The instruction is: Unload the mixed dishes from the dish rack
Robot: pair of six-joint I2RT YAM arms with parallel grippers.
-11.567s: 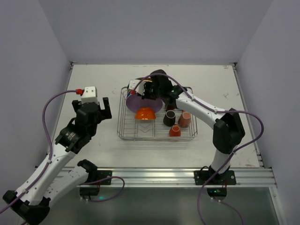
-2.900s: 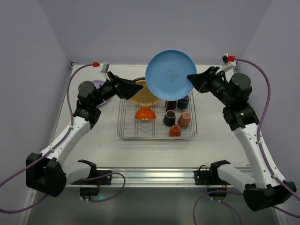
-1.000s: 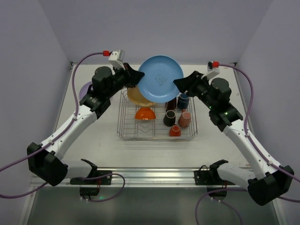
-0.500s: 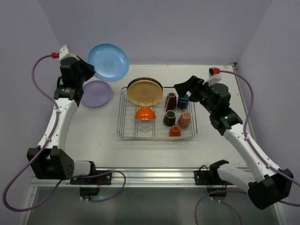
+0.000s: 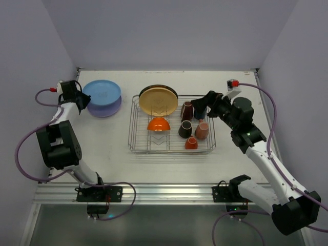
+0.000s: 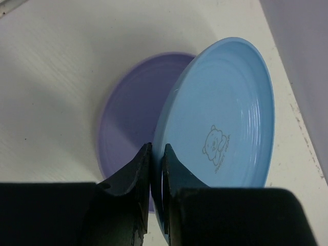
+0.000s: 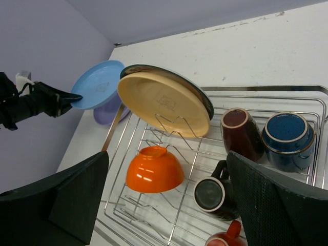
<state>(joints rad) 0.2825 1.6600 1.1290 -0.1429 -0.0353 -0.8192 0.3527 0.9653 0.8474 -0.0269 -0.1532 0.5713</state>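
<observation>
The left claw [image 6: 156, 154] is pinched tight on the rim of the blue plate [image 6: 225, 118]. The blue plate is out of the rack, over the far left part of the counter [image 5: 102, 148]. It is tilted, with the purple plate [image 6: 133, 113] lying flat right under it. I cannot tell if the two plates touch.

The wire rack [image 5: 171, 149] sits in the middle of the counter. On its left side a yellow plate [image 5: 158, 101] leans on the wire dividers, and a plate with a dark rim [image 7: 169, 74] stands just behind it. An orange bowl [image 5: 159, 123] sits upside down in front of them.

On the right side of the rack are five mugs close together: dark red [image 5: 187, 110] and blue [image 7: 287, 134] at the back, black [image 5: 185, 128] and pink [image 5: 202, 130] in the middle, orange [image 5: 191, 143] at the front.

The right claw [image 7: 168, 159] is spread wide and holds nothing. It hangs above the far right corner of the rack, near the blue mug.
</observation>
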